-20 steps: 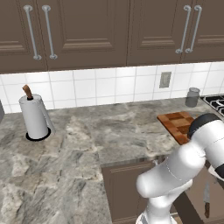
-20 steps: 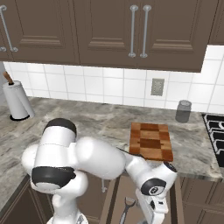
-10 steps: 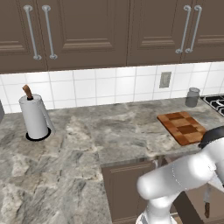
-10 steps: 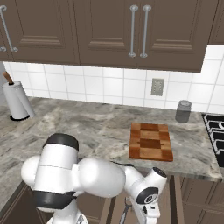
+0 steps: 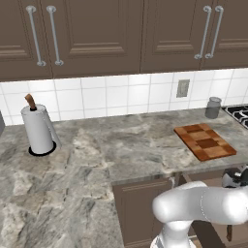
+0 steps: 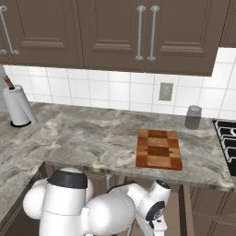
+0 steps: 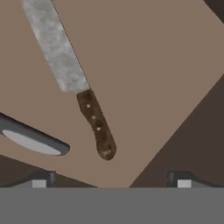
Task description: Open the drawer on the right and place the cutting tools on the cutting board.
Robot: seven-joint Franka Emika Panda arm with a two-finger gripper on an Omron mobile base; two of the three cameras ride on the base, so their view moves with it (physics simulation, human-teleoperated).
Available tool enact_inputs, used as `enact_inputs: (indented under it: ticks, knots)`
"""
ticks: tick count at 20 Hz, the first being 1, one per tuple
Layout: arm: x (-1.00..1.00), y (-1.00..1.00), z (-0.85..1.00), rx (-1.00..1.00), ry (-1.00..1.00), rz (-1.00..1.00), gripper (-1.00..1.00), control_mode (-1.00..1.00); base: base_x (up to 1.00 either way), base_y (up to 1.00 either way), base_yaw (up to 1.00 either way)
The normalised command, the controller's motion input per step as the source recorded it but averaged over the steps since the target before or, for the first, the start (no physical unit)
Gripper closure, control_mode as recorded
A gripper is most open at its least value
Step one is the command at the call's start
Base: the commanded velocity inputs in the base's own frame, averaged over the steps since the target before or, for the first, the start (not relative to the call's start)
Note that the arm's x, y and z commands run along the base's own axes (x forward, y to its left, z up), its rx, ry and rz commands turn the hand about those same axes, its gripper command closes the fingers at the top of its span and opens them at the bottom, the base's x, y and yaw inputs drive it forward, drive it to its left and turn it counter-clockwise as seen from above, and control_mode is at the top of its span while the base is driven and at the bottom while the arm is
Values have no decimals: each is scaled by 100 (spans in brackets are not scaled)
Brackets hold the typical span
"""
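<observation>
The knife [image 7: 76,85] lies flat on the brown floor of the open drawer [image 7: 153,65], directly under the gripper [image 7: 111,180], whose fingers stand wide apart and hold nothing, apparently lined up for a pick. In the hand view its long axis runs diagonally, grey blade toward the upper left, dark handle toward the lower centre. Beside the handle lies a second slim grey utensil [image 7: 30,139]. The cutting board [image 6: 158,148] waits bare on the counter [image 6: 92,138] above the knife.

Cutting board [image 6: 158,149]: flat on the marble counter [image 6: 92,138]
Grey jar [image 6: 193,117]: behind the board, by the backsplash
Paper towel roll [image 6: 16,107]: upright, far left
</observation>
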Motion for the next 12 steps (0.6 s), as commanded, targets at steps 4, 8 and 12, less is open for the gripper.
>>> enact_inputs:
  ticks: [4, 8, 12]
  knots:
    - [10, 0, -21, 0, 0, 12, -100, -100, 0, 0, 0]
    - [0, 0, -17, 2, 0, 12, -100, -100, 0, 0, 0]
    - [0, 0, -23, 2, 0, 11, -100, -100, 0, 0, 0]
